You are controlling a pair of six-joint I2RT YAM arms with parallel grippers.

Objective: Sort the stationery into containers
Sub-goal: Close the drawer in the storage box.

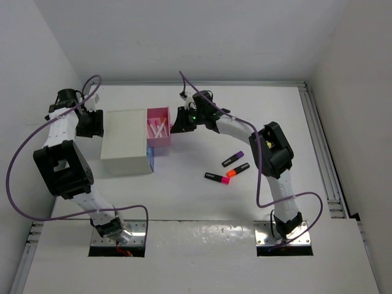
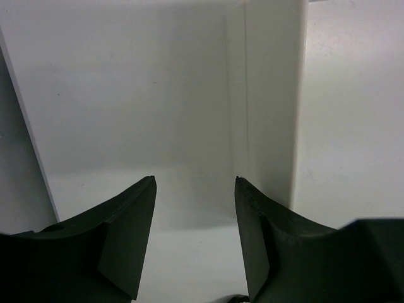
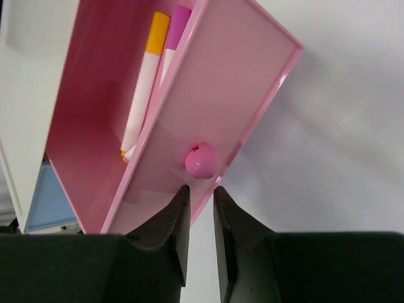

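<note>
the pink drawer (image 1: pixel 158 139) stands open from the white cabinet (image 1: pixel 125 142), white pens (image 3: pixel 140 95) lying inside; the right gripper (image 3: pixel 200 189) sits just short of its round knob (image 3: pixel 202 160), jaws narrowed to a slit, grasping nothing. the left gripper (image 2: pixel 195 183), jaws released, faces the cabinet's side; three highlighters (image 1: pixel 233 159) lie on the table (image 1: pixel 202 205) near the right arm

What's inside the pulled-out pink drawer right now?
At least two white pens lie in the pink drawer: an orange-tipped pen and a pink-tipped pen beside it. The drawer's front wall covers most of the pink-tipped one and whatever lies past it.
</note>
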